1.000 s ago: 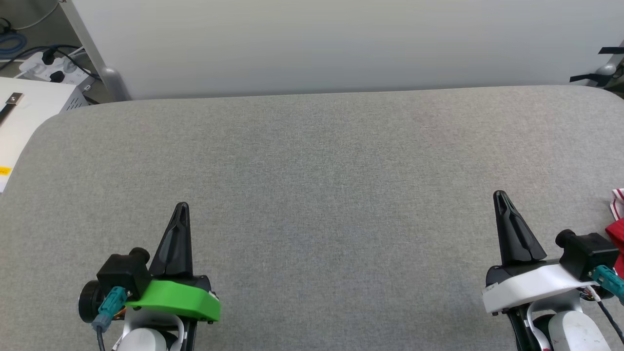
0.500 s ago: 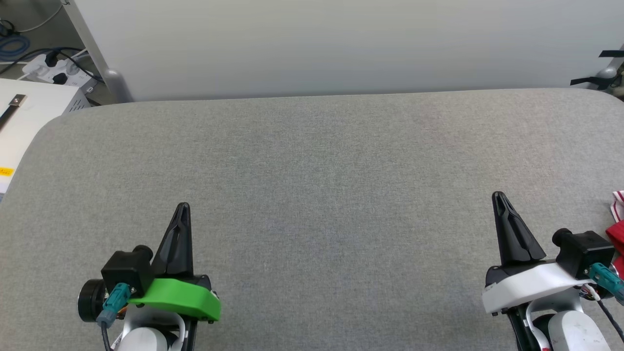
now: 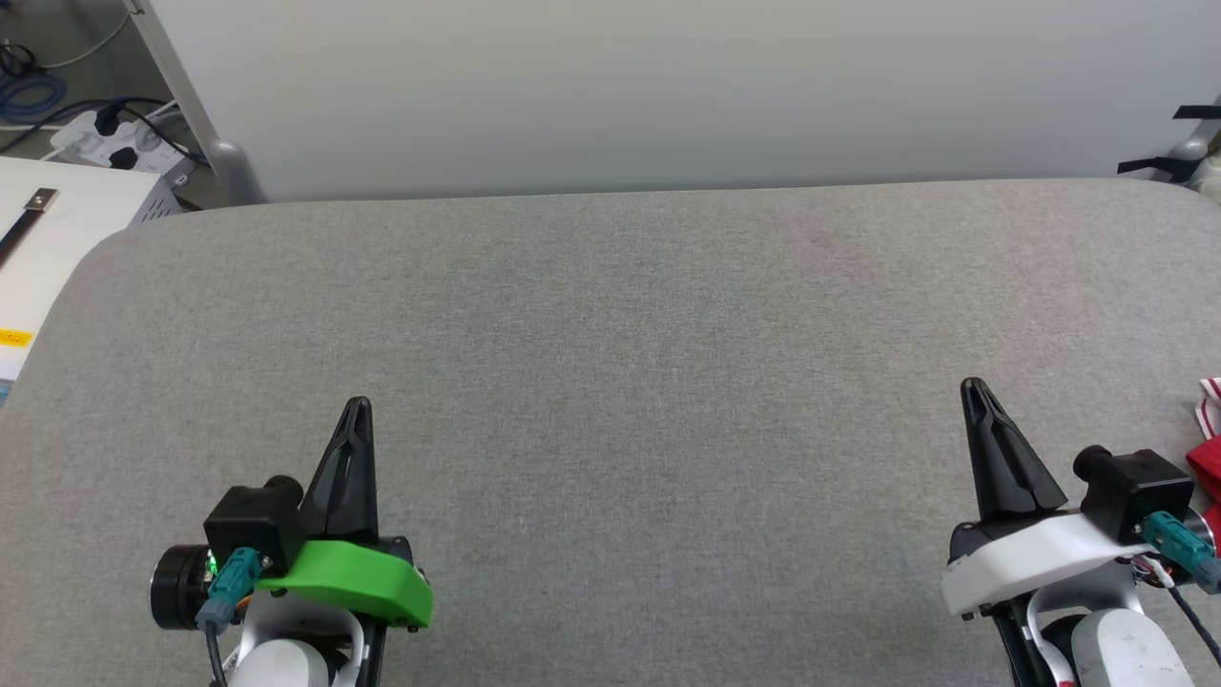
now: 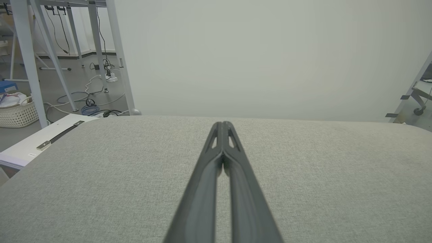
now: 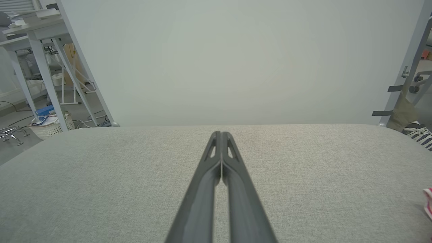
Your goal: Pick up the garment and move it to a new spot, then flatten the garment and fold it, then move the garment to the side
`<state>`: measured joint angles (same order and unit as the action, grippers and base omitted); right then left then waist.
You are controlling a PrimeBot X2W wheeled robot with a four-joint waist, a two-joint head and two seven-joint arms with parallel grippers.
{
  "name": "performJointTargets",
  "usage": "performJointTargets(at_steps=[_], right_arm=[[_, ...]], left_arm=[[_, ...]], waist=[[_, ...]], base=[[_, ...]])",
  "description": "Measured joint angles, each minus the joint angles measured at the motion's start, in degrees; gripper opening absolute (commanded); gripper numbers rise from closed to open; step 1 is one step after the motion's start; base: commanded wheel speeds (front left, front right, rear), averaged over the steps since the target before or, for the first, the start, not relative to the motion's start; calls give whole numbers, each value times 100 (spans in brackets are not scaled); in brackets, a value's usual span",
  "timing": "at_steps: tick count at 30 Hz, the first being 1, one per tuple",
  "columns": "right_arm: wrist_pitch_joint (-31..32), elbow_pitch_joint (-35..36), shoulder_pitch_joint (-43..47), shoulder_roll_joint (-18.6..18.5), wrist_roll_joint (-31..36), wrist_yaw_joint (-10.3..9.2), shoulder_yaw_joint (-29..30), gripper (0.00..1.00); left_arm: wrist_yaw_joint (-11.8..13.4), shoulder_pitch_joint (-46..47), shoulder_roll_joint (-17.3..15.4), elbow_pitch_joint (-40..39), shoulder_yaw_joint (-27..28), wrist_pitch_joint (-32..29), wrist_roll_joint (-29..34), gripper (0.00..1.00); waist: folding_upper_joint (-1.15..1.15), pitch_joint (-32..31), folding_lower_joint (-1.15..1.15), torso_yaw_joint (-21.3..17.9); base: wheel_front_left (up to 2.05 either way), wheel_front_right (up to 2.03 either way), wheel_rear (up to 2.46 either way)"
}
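The left claw (image 3: 356, 405) is held level well above the near-left part of the desk (image 3: 610, 315), its two long dark fingers pressed together and clenched on nothing. The right claw (image 3: 973, 386) mirrors it over the near-right part, also clenched and empty. Both point toward the far edge. Each wrist view shows its own fingertips meeting, left (image 4: 222, 124) and right (image 5: 221, 133).

Just beyond the right claw, at the desk's right edge, lies a scrap of the garment (image 3: 1210, 448): red cloth with red-and-white striped trim. It is cut off by the picture, so I cannot tell whether it is folded or crumpled. A sliver of it also shows in the right wrist view (image 5: 428, 202).

This fits two stages: a shirt waiting at the edge to be picked up, or a folded shirt already moved aside. In my judgement the right claw is the nearer one for any work on it, and limp jersey could drag on the cloth top.

The desk is wide, covered in grey woven fabric, with rounded corners. A white panel (image 3: 668, 86) stands behind its far edge. Past the far-left corner are a power strip (image 3: 105, 134) with cables and a white cabinet (image 3: 57, 219). A woven basket (image 4: 13, 113) sits on the floor.
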<state>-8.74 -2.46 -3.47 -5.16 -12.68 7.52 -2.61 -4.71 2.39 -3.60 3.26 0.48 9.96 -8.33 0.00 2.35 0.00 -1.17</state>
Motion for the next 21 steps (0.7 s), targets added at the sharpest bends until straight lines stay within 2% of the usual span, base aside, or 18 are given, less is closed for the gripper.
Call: performJointTargets(at_steps=[21], right_arm=[[220,44,100,68,307,0,59,0]], left_arm=[[120,-8,7,-65,-8,-246,200,0]], waist=[[0,-59,0,29]], base=[[0,0,0]])
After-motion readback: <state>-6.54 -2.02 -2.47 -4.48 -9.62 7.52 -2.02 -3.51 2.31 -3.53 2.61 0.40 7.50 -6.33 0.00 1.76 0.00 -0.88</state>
